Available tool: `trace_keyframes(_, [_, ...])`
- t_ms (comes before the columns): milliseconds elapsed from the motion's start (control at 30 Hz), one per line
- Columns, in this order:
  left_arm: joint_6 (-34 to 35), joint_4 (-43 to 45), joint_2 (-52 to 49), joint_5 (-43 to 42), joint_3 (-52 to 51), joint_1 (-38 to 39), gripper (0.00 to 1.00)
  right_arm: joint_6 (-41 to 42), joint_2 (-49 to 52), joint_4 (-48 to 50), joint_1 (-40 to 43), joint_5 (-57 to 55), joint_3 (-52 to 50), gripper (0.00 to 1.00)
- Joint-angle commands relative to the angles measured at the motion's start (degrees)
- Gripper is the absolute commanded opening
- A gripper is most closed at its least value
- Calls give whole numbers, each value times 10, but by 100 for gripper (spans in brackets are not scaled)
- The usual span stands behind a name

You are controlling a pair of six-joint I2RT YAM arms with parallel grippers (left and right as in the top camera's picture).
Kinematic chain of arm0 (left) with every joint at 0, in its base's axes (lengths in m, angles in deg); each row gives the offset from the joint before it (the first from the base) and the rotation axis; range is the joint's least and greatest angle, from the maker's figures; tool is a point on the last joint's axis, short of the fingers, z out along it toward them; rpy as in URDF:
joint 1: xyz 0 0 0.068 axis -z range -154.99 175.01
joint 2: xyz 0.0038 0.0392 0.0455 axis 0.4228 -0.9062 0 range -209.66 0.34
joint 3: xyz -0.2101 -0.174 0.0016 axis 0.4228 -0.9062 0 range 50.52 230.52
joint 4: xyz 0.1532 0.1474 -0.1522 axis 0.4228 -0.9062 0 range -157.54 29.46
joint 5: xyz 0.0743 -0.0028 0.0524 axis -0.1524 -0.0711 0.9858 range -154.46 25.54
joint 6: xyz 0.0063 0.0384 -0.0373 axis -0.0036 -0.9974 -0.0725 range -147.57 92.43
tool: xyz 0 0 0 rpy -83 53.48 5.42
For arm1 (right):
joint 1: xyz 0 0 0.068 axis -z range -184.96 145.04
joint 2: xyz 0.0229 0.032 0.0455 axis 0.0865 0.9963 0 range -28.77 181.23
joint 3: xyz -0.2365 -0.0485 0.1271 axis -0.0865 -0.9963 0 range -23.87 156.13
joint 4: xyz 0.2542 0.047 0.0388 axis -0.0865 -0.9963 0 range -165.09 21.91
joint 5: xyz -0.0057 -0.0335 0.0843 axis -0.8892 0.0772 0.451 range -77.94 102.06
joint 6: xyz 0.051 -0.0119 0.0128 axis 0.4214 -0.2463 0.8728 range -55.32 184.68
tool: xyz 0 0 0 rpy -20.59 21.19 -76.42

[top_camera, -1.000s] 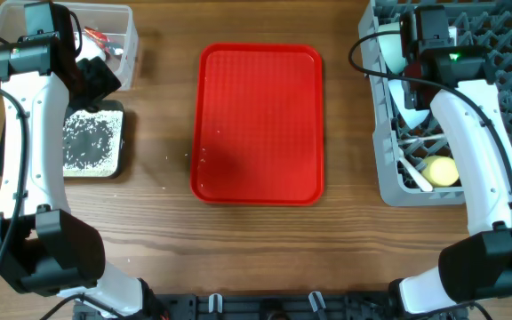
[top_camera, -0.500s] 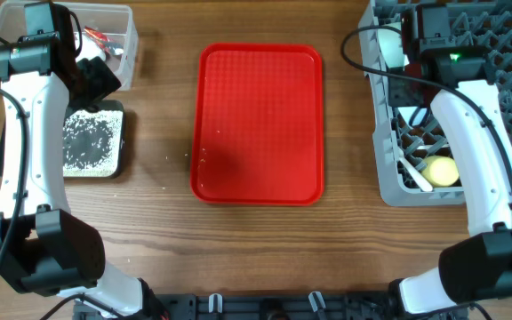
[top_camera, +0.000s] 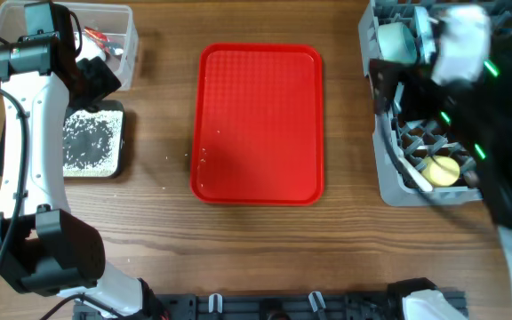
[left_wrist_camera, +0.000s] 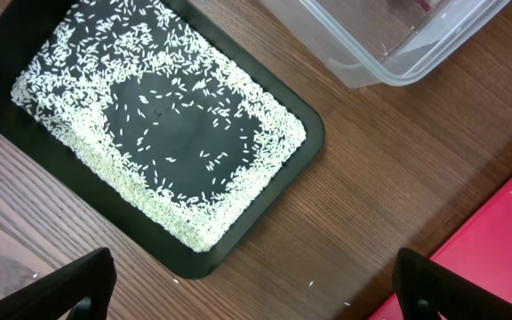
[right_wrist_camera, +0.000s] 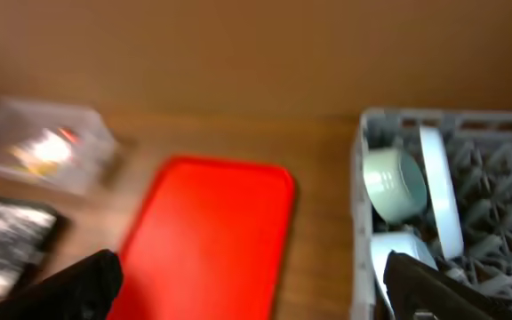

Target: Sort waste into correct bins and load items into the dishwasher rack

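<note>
Red tray [top_camera: 258, 124]; grey rack [top_camera: 383, 169]; blk bin [left_wrist_camera: 305, 142], wht grains [left_wrist_camera: 238, 191].

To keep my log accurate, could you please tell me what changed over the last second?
The right gripper opened and lifted away from the large grey plastic dishwasher rack, leaving the pale white cup inside. The left gripper, flat red tray and black rectangular tray of rice stayed put.

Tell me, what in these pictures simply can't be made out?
- Right arm, overhead: blurred into a smear, so its shape is unreadable.
- Dishwasher rack, overhead: that smear covers its middle, and the frame's edge cuts off its right side.
- Clear tub, overhead: the left arm hides much of its contents, and the right wrist view is too blurred to help.
</note>
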State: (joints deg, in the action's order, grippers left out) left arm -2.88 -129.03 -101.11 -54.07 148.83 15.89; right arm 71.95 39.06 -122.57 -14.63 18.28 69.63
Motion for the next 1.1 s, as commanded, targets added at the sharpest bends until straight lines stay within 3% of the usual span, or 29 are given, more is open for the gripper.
trace_keyframes(0, [-5,2,-6,-5,2,-2,100,162,-75,-7,-3,17,10,100])
trace_keyframes(167, [-5,2,-6,-5,2,-2,100,255,-117,-7,-3,15,10,100])
trace_keyframes(400, [-5,2,-6,-5,2,-2,100,287,-112,7,-1,-106,6,100])
trace_keyframes(533, [-5,2,-6,-5,2,-2,100,393,-109,31,-1,-211,-27,100])
trace_keyframes(633, [-5,2,-6,-5,2,-2,100,458,-143,109,-1,-257,-109,100])
trace_keyframes(867, [-5,2,-6,-5,2,-2,100,316,-309,442,-1,-213,-413,100])
trace_keyframes(1067, [-5,2,-6,-5,2,-2,100,172,-432,574,-1,-193,-608,100])
